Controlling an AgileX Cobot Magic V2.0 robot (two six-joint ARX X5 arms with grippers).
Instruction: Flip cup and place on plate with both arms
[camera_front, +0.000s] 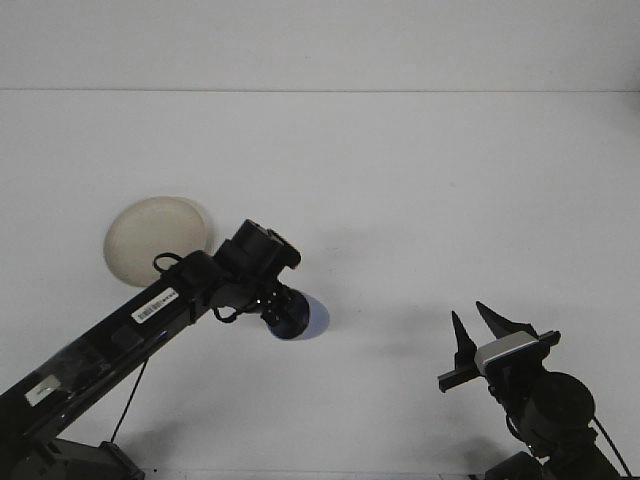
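Blue cup (298, 317) sits at the end of the left arm, low centre-left of the front view, just right of and below the arm's wrist. It's tilted, not upright; rim vs base can't be told from here. A pale bluish shade on the tabletop (420, 180) lies right under and beside it, so whether the cup touches the surface or is lifted off it can't be told. Left claw (278, 312) is at the cup, w/ dark fingers against the cup's left side; the wrist block hides most of them, so it looks clamped on the cup but finger spread isn't visible directly.

Left arm (150, 320) runs diagonally from bottom-left corner up to the wrist, w/ white labels on the link and a thin cable looping near the joint. Its wrist overlaps the lower-right edge of the plate (150, 240) in this view, covering part of the rim. Plate is cream, round, flat on the tabletop, up-left of the cup, near but not touching it.

Right claw (478, 330) is well apart, bottom right, pointing up, fingers spread w/ a clear gap, nothing between them. Grey camera block (510, 352) sits just behind it on the right arm (550, 405).

Rest of the white tabletop around cup and plate is bare; pale wall (320, 45) along the top.
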